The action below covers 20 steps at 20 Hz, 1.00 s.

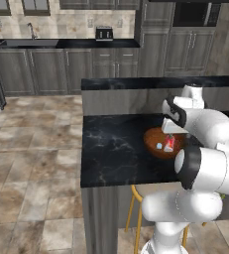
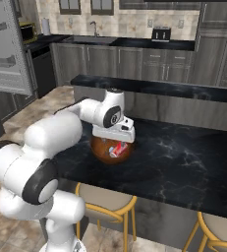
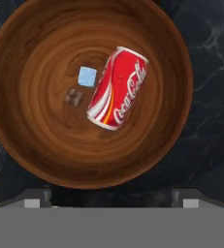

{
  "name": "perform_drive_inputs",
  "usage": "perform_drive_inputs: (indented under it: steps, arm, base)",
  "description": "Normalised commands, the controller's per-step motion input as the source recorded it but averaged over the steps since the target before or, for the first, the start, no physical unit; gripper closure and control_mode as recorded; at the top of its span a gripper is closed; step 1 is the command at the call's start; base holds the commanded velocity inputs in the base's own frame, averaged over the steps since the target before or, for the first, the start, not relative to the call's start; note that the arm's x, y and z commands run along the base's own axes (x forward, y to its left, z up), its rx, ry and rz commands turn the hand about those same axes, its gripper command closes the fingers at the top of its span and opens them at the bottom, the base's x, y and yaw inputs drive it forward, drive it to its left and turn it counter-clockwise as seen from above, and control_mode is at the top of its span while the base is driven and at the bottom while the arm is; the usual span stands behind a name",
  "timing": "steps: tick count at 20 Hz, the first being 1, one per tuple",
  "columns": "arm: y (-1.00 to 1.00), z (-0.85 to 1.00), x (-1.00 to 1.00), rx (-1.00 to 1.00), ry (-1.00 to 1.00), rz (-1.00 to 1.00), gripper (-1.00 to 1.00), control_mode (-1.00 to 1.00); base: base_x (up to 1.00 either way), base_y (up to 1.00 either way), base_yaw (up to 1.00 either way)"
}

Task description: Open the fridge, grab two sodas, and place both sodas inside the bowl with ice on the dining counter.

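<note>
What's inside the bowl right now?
The bowl holds one red soda can lying on its side, a pale blue ice cube beside it and a fainter clear piece. The wood directly under the can is hidden.

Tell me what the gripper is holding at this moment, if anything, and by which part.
Nothing is held. The gripper is open above the bowl, and the red soda can lies loose on its side inside it, beside an ice cube.

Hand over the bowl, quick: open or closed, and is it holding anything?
Hand: open, holding nothing; it hangs above the bowl, where one soda can lies on its side, free of the fingertips.
</note>
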Motion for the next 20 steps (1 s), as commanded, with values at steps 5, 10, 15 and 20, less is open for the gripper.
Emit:
perform_drive_inputs:
  steps: [5, 10, 15, 20]
  arm:
    - [0.44, 0.42, -0.68, 0.0, -0.1, 0.0, -1.0, -1.0]
    - [0.68, 0.29, -0.71, 0.0, -0.07, 0.0, -1.0, -1.0]
    - [0.68, 0.2, -0.9, 0.0, -0.06, 0.0, -1.0, -1.0]
    - [0.49, 0.08, -0.98, 0.0, -0.08, 0.0, -1.0, -1.0]
  base:
    - [0.0, 0.0, 0.0]
    - [0.0, 0.0, 0.0]
    - [0.0, 0.0, 0.0]
    - [0.0, 0.0, 0.0]
